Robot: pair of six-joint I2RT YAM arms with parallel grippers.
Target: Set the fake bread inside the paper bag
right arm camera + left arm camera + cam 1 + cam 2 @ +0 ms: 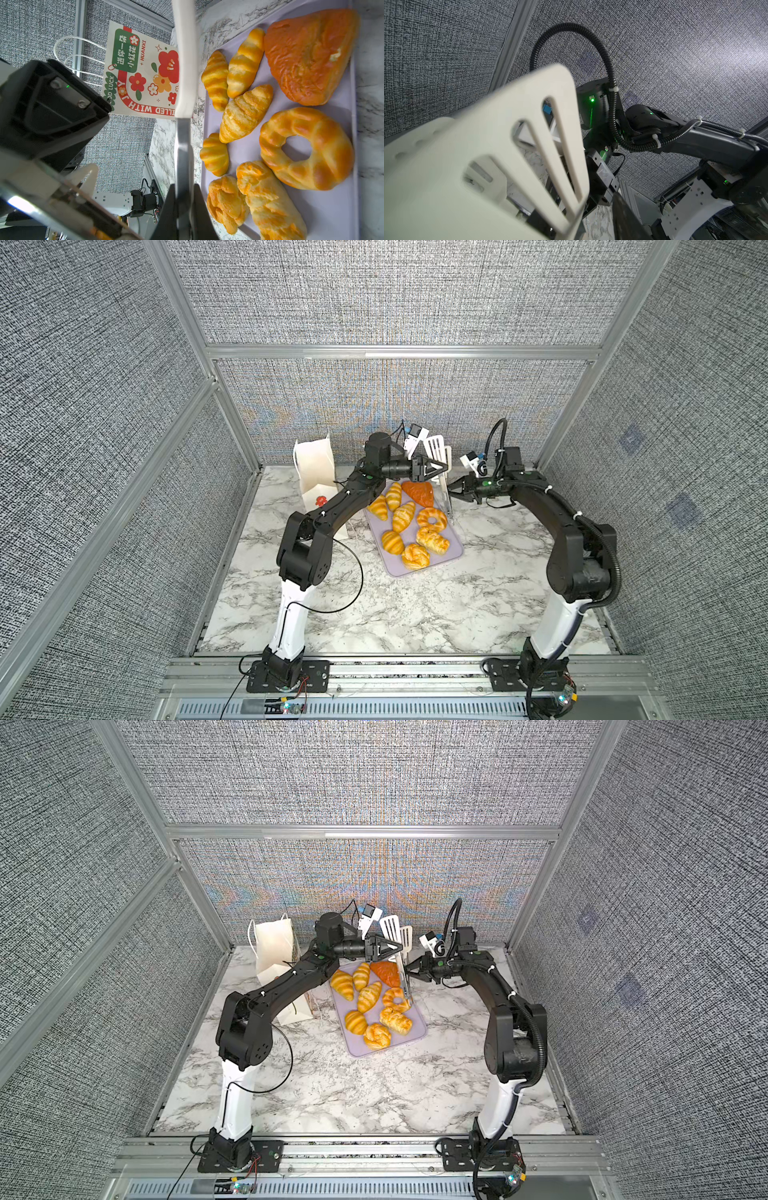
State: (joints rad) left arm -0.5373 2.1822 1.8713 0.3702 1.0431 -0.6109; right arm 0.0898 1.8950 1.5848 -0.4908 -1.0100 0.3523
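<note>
The fake bread (403, 516) (369, 996) (245, 113) lies on a lilac tray (390, 566): several striped croissants, a ring (305, 149), knotted buns and an orange-brown triangular piece (419, 492). The white paper bag (316, 472) (274, 948) (143, 72) stands at the back left with its mouth up. White-headed metal tongs (435, 446) (508, 124) stand upright over the tray's far end. My right gripper (455, 488) (182, 193) is shut on one metal arm of them. My left gripper (436, 470) straddles the tongs below their heads. Marble shows between one finger (623, 218) and the tongs.
Marble tabletop (415, 614) enclosed by grey fabric walls and aluminium posts (232, 414). The left arm's elbow (303, 547) stands close in front of the bag. The right arm's black cable loop (591, 37) rises behind its wrist.
</note>
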